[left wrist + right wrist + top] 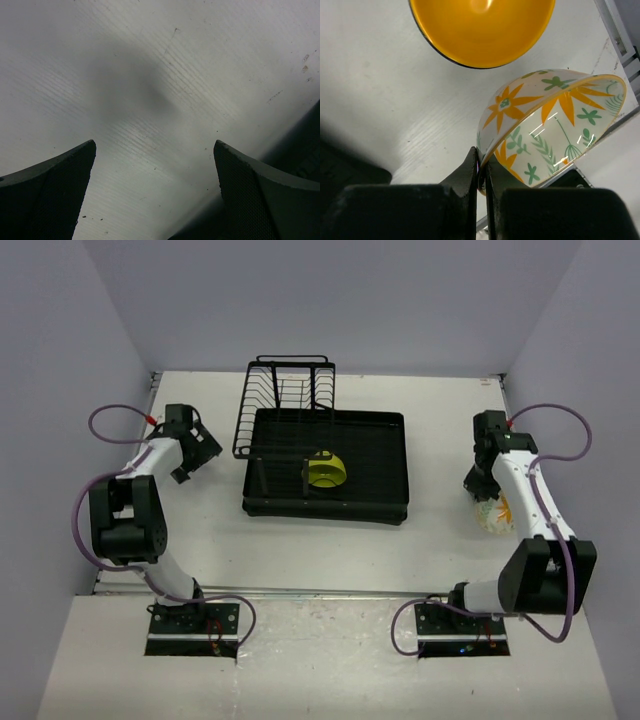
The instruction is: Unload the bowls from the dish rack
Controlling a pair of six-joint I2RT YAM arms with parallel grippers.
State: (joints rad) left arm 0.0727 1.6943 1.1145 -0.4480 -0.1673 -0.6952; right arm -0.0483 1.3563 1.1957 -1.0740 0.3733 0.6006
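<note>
The black dish rack (385, 502) sits mid-table, its upright wire section (285, 400) at the back left. A yellow-green bowl (326, 472) stands on edge inside it. My right gripper (482, 160) is shut on the rim of the white bowl with orange flowers and green leaves (555, 125), which is tilted low over the table at the far right (493, 513). Just beyond it, the orange bowl (480, 30) rests on the table. My left gripper (155, 145) (203, 452) is open over bare table, left of the rack, holding nothing.
The table's right edge and a metal rail (620, 35) run close beside the patterned bowl. A dark shape, likely the rack's side (305, 145), shows at the right of the left wrist view. Walls enclose the table on three sides.
</note>
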